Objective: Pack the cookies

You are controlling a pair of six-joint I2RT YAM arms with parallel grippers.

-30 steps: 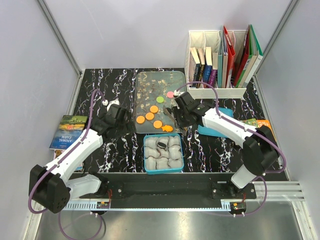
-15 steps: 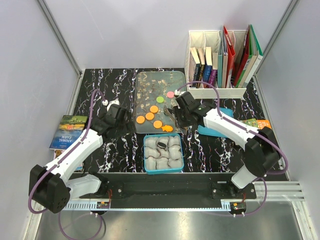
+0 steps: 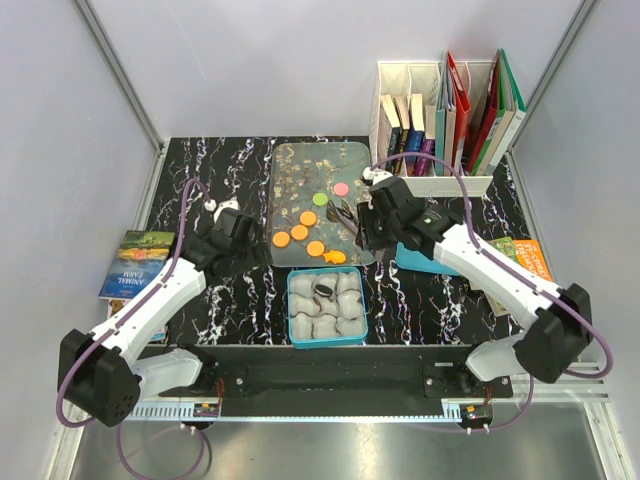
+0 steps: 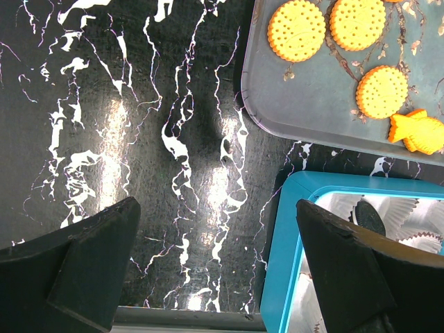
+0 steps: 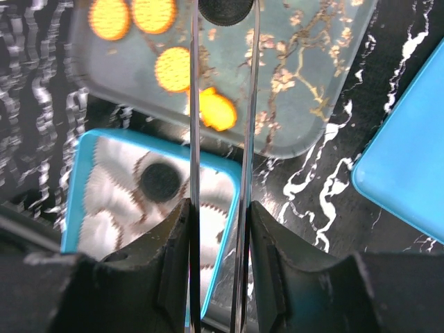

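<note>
- Since a second ago: the right arm's elbow and lower links have swung out to the right, and the right pincer (image 5: 217,257) has shifted slightly right and back over the tray (image 3: 300,160). The pink cookie (image 3: 341,189) is now fully uncovered. The left arm has not moved.
- The right pincer is clamped on a pair of metal tongs (image 5: 195,125), one finger pressing each blade. The blades run nearly parallel with a narrow gap.
- The tong tips pinch a black cookie (image 5: 225,7) over the tray. I can't tell if it is lifted or resting on the tray.
- The left pincer (image 4: 218,270) is spread fully wide and holds nothing. It hangs over bare tabletop (image 4: 139,139), just left of the tray's near corner and the blue box (image 4: 284,243).
- Also on the tray: orange round cookies (image 3: 299,232) at centre-left, a fish-shaped orange cookie (image 3: 335,257) near the front edge, and a green cookie (image 3: 320,198) beside the pink one.
- The blue box sits just in front of the tray and is full of paper cups (image 3: 345,300). A second black cookie (image 3: 324,290) lies in a back-row cup.
- A flat blue lid (image 3: 430,258) lies to the right of the tray.
</note>
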